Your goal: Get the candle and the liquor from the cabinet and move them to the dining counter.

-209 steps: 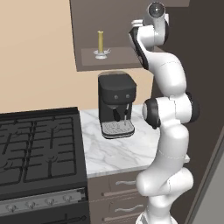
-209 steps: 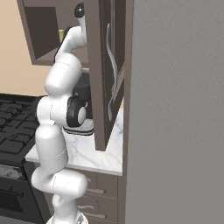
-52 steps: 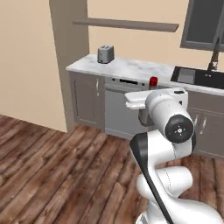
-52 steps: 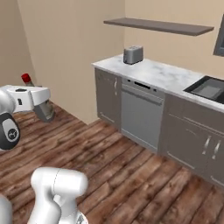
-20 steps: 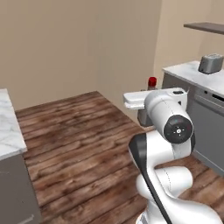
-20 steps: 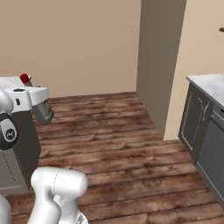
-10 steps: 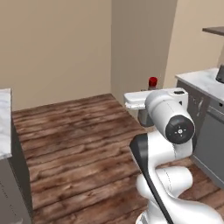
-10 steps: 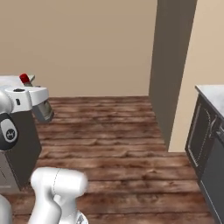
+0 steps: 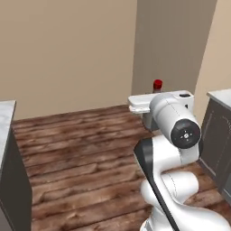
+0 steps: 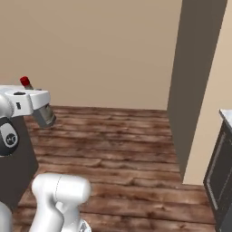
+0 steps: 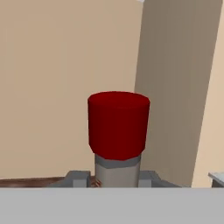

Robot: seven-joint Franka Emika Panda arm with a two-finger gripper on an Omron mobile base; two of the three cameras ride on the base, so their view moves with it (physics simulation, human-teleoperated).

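- The end effector (image 11: 117, 179) is clamped on the liquor (image 11: 118, 131), red cap up, held out over the wooden floor (image 9: 81, 153).
- The whole room has swung past since a moment ago (the base is turning), bringing a grey-topped surface (image 9: 6, 113) at the left edge closer.
- The liquor is out of the cabinet but not yet set down.

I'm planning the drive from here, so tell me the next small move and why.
Probably keep the grip and turn the base further toward the dining counter. The liquor sits upright with the jaws shut on its body, well below the red cap. Ahead are wood floor and a beige wall, with a marble edge at the left of the left base view, so there is nowhere to set it down yet.
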